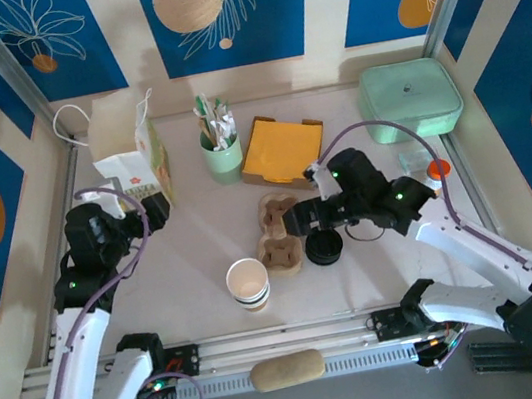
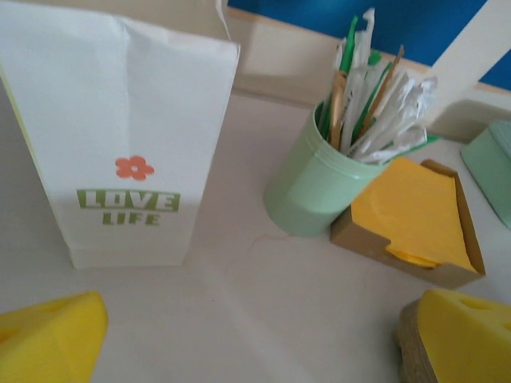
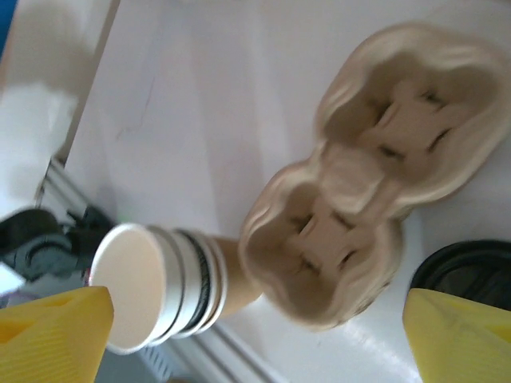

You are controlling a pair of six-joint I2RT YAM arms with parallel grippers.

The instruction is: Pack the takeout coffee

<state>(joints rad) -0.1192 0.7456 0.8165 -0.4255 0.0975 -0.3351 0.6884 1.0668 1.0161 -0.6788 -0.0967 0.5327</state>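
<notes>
a: surface and room?
b: pale matte counter (image 1: 202, 240), metal rails (image 1: 268, 339) along the near edge; walls (image 1: 246, 10) of blue panels with white leaves and orange discs, cream strips between.
a: takeout coffee (image 1: 248, 283)?
b: upright, unlidded, near the front rail; just beside the pulp carrier (image 1: 278, 233); black lid (image 1: 324, 248) lies at the carrier's other side.
a: pincers?
b: left pincer (image 2: 255, 343) spread wide, empty, facing the white bag (image 2: 120, 136); right pincer (image 3: 255, 339) spread wide over the carrier, gripping nothing.
</notes>
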